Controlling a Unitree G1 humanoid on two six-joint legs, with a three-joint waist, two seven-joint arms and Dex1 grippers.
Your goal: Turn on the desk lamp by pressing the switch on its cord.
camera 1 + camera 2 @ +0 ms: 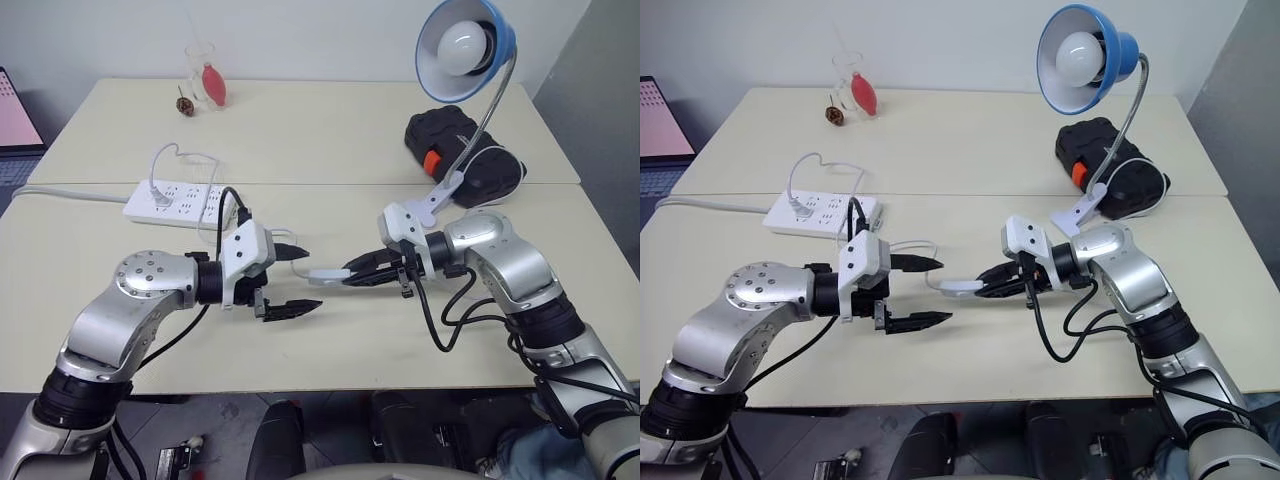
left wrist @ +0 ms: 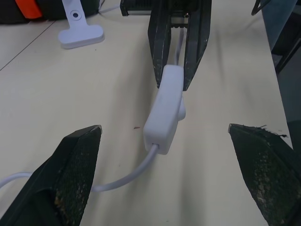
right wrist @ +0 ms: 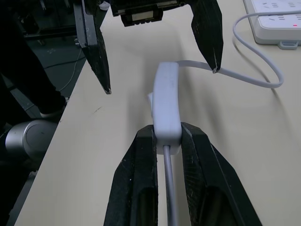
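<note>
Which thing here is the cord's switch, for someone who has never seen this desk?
Start at the blue desk lamp at the far right, then come to the near edge where the two grippers face each other. The right gripper pinches the switch, a small white oblong block on the thin cord. The power strip is much bigger, with sockets.

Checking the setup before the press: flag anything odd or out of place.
Nothing spilled or damaged. The one oddity: the switch is not lying on the table; the right gripper holds it up by one end, facing the open left gripper. The lamp looks unlit.
</note>
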